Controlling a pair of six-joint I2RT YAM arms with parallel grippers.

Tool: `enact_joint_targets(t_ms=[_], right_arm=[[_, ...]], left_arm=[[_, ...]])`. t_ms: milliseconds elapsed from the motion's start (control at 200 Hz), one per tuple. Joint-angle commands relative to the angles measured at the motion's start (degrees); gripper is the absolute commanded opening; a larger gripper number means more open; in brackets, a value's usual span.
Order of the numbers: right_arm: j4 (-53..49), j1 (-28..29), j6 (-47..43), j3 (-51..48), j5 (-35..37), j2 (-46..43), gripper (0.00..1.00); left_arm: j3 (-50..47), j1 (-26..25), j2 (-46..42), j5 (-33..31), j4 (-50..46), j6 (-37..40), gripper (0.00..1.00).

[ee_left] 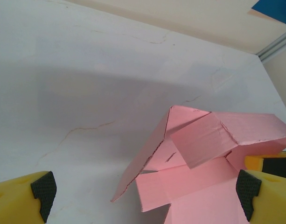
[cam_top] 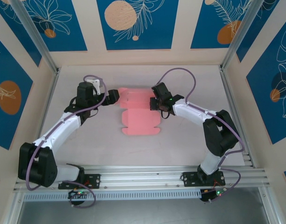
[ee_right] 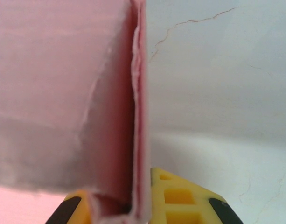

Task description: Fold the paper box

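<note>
At the right edge of the paper box (cam_top: pixel 139 114), clamped nearly closed with the right gripper (ee_right: pixel 138 207) on a raised flap (ee_right: pixel 133 116), card edge-on between the fingers. Could tear or crease off the score line if swung over too fast. Could also drag the whole sheet, with no hold-down on the opposite side. Just beside the box's left edge, spread wide at the left gripper (cam_top: pixel 115 97), pads (ee_left: pixel 42 189) gripping nothing; cannot tell whether touching. Sits between the two grippers, partly folded, far flaps lifted.

overhead, wrist views close on paper box (ee_left: pixel 203 149)
</note>
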Motion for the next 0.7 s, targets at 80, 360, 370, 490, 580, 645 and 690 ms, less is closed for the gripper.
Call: enact_joint_targets(t_ms=[80,360,370,490,580,645,690], right_arm=[[-0.5,0.7,1.5,1.7,0.6,-1.7,0.01],[-0.4,1.2,1.7,1.5,-0.5,-2.2,0.00],[-0.4,1.3,1.7,1.4,-0.5,-2.3,0.00],[-0.1,1.5,1.8,1.5,-0.7,-2.1,0.00],[0.0,1.6,2.2,1.6,-0.6,-1.8,0.00],[-0.1,1.6,2.8,2.0,-0.5,-1.4,0.00],[-0.4,1.5,3.2,2.4,-0.6,-1.0,0.00]], left_arm=[[2.3,-1.2,4.0,3.3,2.2,-0.4,1.00],[4.5,-1.8,10.2,1.5,3.0,-0.2,0.99],[4.6,-1.8,10.3,1.5,3.0,-0.2,0.99],[5.6,-2.7,12.1,2.1,3.7,-0.2,0.99],[6.5,-3.8,13.1,2.4,4.1,-0.3,0.99],[6.8,-4.8,13.6,2.1,4.5,-0.5,0.99],[6.9,-5.6,13.9,1.6,5.0,-0.9,1.00]])
